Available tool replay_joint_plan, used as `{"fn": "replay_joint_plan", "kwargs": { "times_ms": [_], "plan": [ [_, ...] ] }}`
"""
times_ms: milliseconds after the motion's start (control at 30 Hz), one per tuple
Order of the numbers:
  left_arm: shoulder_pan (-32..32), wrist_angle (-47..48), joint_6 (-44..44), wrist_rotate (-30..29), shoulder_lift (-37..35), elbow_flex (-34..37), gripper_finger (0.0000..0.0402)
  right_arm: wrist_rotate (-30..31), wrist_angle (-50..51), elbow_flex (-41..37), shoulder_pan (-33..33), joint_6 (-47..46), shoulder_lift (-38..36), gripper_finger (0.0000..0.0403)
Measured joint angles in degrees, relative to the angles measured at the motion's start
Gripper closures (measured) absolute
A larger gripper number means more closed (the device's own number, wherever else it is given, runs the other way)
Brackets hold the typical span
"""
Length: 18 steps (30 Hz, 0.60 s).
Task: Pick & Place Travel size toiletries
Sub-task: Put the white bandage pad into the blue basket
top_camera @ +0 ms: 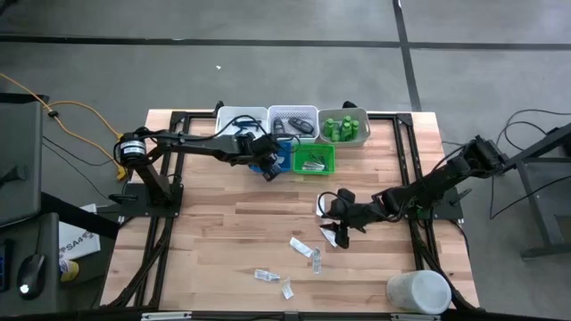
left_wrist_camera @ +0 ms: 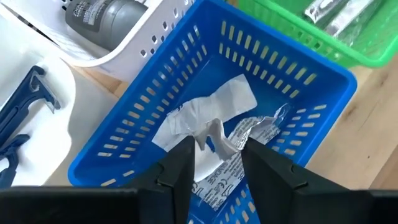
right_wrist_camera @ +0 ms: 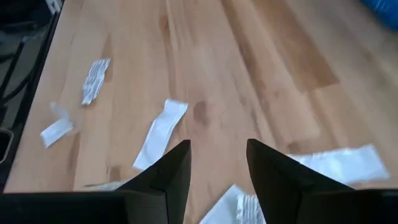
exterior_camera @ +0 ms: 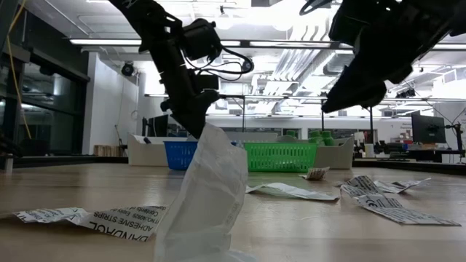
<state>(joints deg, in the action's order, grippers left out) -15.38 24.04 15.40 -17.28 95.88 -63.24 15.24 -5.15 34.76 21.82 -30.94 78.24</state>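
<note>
A robotics lab — wooden bench point(top_camera: 223, 223) on a concrete floor point(top_camera: 268, 71), open hall with strip ceiling lights point(exterior_camera: 291, 44) beyond.

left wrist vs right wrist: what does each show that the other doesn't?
Left wrist only: the crumpled white packets inside the blue basket, a white tray holding a grey bottle, a green basket, and the left gripper open above the blue basket.

Right wrist only: flat white packets scattered on the bare wooden table, with the right gripper open over them.

Both: white packets and an open pair of dark fingers.
</note>
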Motion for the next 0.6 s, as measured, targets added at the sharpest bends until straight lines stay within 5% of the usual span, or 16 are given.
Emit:
{"fn": "replay_joint_plan", "kwargs": {
  "times_ms": [200, 600],
  "plan": [
    [0.0, 0.5, -3.3, -0.3, 0.0, 0.0, 0.0270, -0.6, 1.5, 0.0, -0.1, -3.6, 0.0, 0.0254],
    [0.0, 0.1, -10.9, -1.9, 0.0, 0.0, 0.0270, 2.1, 2.4, 0.0, -0.9, 11.5, 0.0, 0.0254]
  ]
}}
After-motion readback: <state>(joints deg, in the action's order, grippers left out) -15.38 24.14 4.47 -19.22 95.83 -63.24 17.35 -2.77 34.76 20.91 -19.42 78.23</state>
